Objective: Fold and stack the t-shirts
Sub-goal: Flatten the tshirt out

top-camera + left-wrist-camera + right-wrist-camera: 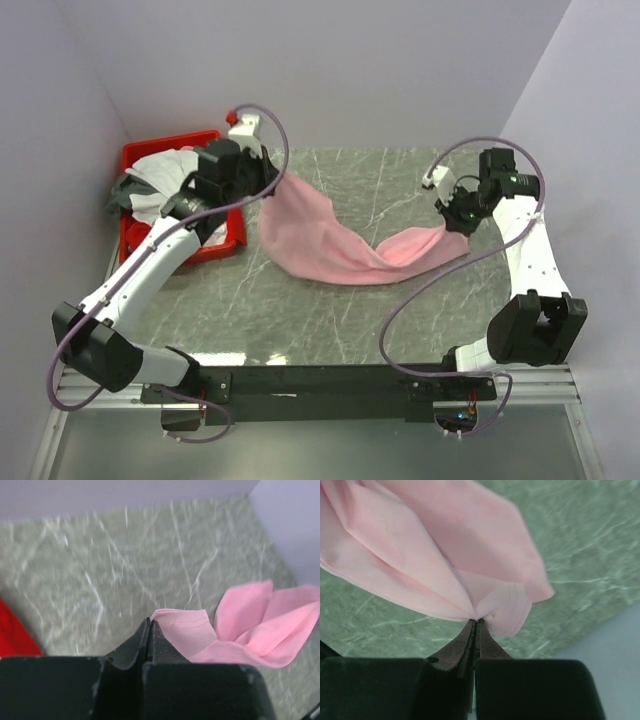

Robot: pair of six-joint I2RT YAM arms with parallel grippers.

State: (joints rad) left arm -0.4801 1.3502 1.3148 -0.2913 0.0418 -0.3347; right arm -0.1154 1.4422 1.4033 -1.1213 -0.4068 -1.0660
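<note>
A light pink t-shirt (pixel 330 245) hangs stretched between my two grippers, sagging onto the marble table in the middle. My left gripper (pixel 272 178) is shut on one end of it near the back left; in the left wrist view the jaws (pixel 150 622) pinch a pink hem (pixel 185 630). My right gripper (pixel 450 222) is shut on the other end at the right; in the right wrist view the fingertips (pixel 476 622) pinch gathered pink cloth (pixel 435 555). White and grey t-shirts (pixel 160 180) lie heaped in the red bin.
The red plastic bin (pixel 215 250) stands at the back left, just left of my left arm, and shows as a red corner in the left wrist view (pixel 12 637). Pale walls close in at the back and both sides. The marble table (pixel 400 180) has bare room behind the shirt.
</note>
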